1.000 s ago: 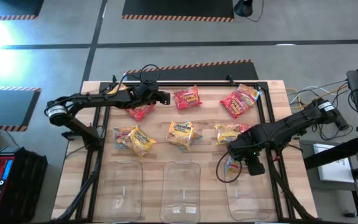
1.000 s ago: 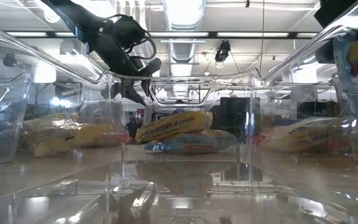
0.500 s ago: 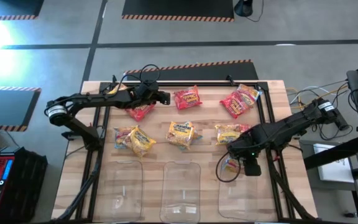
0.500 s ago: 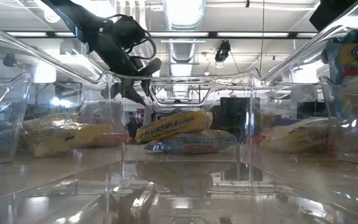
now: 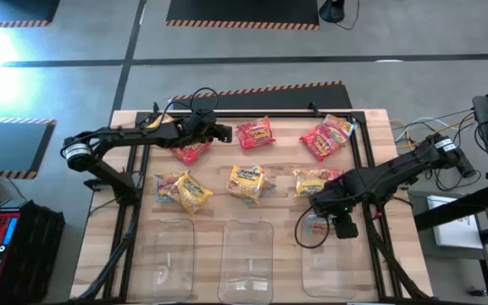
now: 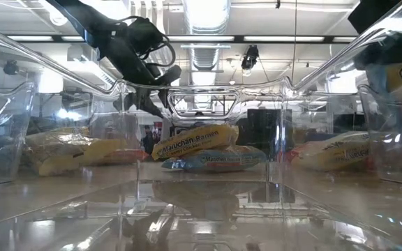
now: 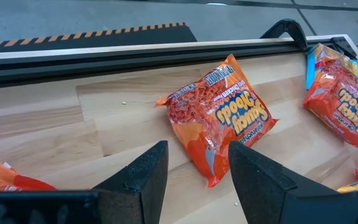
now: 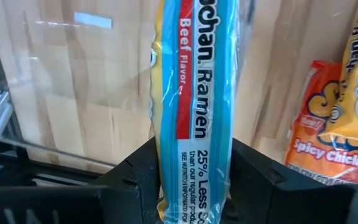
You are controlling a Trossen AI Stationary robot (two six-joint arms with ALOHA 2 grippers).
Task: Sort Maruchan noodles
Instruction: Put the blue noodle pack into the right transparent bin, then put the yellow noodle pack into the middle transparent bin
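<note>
While the left arm waits at the far side of the tabletop [image 5: 134, 254], its end effector [image 7: 194, 171] hangs with the two fingers spread apart and nothing between them, just above a red packet [image 7: 219, 118]. The right end effector [image 5: 333, 222] is the busy one. It grips a light blue packet [image 8: 194, 106] on its thin edge, held over the right clear bin [image 5: 333, 271]. From where I stand, the fingers look like they are only starting to let go.

To do this step well, I think the arm should keep the packet right over the middle of the bin, away from the bin's walls. Then it should spread its fingers all the way, so the packet falls flat inside and does not stick to a finger. After that, lifting straight up seems safest.

Other packets, red and yellow, lie spread on the tabletop beyond the bins.
</note>
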